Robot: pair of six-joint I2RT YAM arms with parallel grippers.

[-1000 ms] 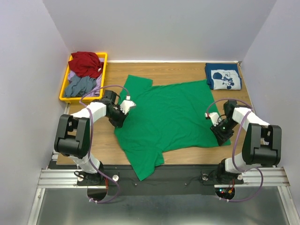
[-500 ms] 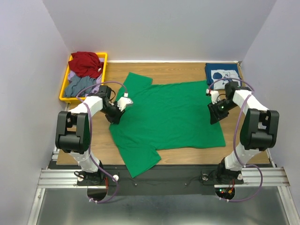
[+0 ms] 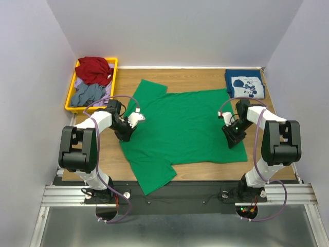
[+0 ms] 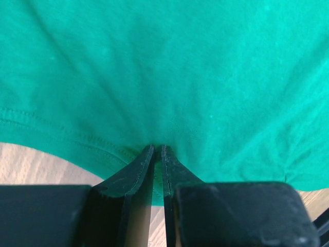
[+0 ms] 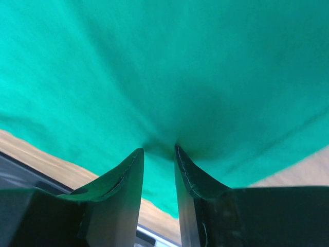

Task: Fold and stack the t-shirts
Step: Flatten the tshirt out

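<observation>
Wood table (image 3: 200,77) runs under everything I can see, and most of its middle is covered by the green t-shirt (image 3: 185,128). It lies opened out flat with its length running sideways: one sleeve points toward the far edge, the other hangs toward the near edge between my two bases, and the hem is on my right.

Next in size is the yellow bin (image 3: 67,103) at the far left corner, beside the shirt's far sleeve but not touching it. A red garment (image 3: 94,69) is heaped at the far end of the bin, and a grey garment (image 3: 87,94) lies crumpled at the near end.

The navy t-shirt (image 3: 244,84) sits folded at the far right corner with its white print facing up. It is just beyond the green shirt's hem corner.

My left gripper (image 3: 126,133) is down at the shirt's left edge, between the two sleeves. In the left wrist view its jaws are almost together (image 4: 158,148). They nip a small pucker of green cloth (image 4: 195,77) just inside a stitched edge.

My right gripper (image 3: 234,136) is low over the hem side. In the right wrist view the jaws (image 5: 159,150) stand slightly apart, and the green fabric (image 5: 154,62) lies spread beneath their tips. That view is blurred.
</observation>
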